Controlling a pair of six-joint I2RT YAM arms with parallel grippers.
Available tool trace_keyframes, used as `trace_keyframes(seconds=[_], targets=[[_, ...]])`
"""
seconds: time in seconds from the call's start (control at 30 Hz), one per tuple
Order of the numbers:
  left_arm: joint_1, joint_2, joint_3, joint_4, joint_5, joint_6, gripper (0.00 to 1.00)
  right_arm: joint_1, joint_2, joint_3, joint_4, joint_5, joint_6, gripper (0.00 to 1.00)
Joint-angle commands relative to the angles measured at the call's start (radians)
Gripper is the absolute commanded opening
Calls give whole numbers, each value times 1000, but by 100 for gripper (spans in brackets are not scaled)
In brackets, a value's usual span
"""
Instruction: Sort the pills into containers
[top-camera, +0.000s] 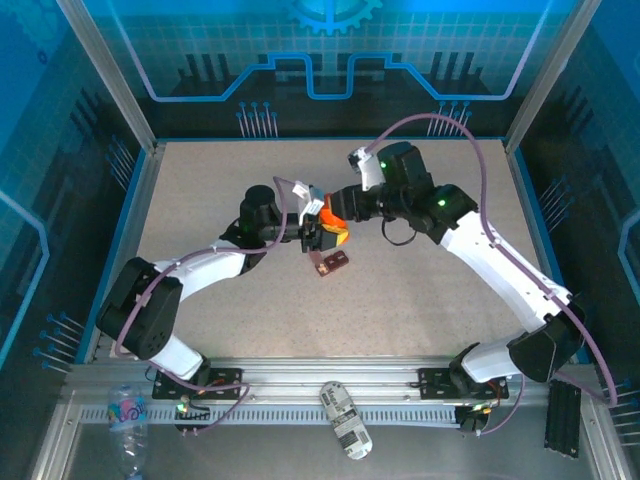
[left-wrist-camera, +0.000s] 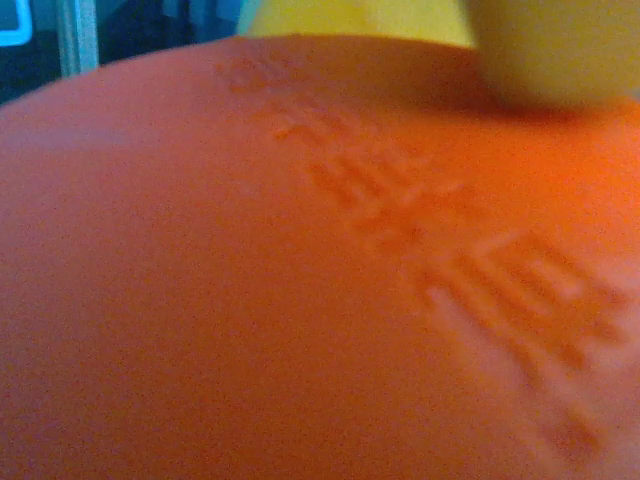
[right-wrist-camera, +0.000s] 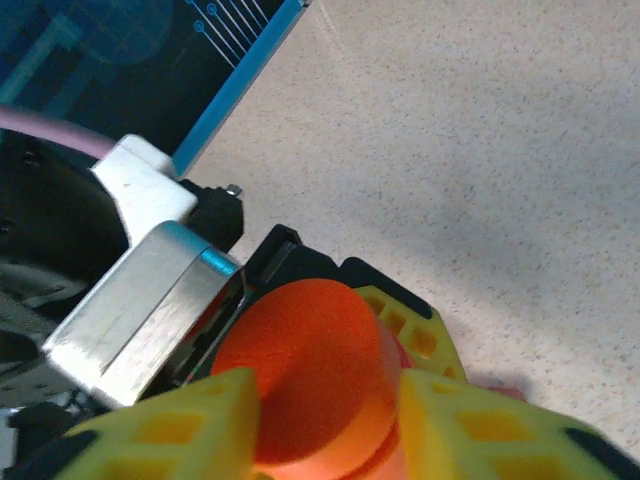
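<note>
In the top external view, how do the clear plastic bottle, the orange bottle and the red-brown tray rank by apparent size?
1. Clear plastic bottle, largest.
2. Orange bottle and red-brown tray: they look alike; the jaws hide part of the bottle, so no ranking.

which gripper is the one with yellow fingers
Both: the right gripper's yellow fingers flank the round end of the orange bottle. The left gripper on the bottle has yellow fingers too.

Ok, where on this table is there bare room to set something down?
Bare: the wide strip between the tray and the front rail, plus both far corners. Crowded: the centre, where the left tool and right tool meet at the orange bottle beside the tray.
</note>
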Motion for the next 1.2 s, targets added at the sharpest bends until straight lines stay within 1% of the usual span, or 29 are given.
trace_keyframes(seconds=[0.0, 0.07, 0.17, 0.23, 0.3, 0.43, 0.53, 0.63, 0.93, 1.17], targets=[[-17, -67, 10, 64, -51, 70, 0, 11, -17, -28, -2, 42, 19, 55], [-17, -71, 9, 49, -36, 76, 0, -4, -38, -30, -5, 40, -30, 64], [-18, -77, 22, 2, 0, 92, 0, -29, -83, -39, -6, 1, -125, 76], [-16, -77, 41, -45, 43, 105, 0, -45, -104, -49, -10, -60, -195, 80], [-14, -77, 60, -79, 79, 111, 0, -62, -123, -64, -14, -124, -256, 82], [-12, -76, 94, -129, 134, 114, 0, -93, -159, -102, -17, -221, -328, 84], [-11, -74, 118, -168, 168, 117, 0, -107, -184, -141, 1, -302, -354, 84], [-11, -70, 139, -206, 196, 122, 0, -106, -190, -166, 28, -347, -358, 84], [-12, -54, 166, -237, 241, 103, 0, -94, -145, -151, 92, -363, -332, 83], [-19, -49, 167, -239, 247, 99, 0, -75, -91, -84, 76, -354, -333, 83]])
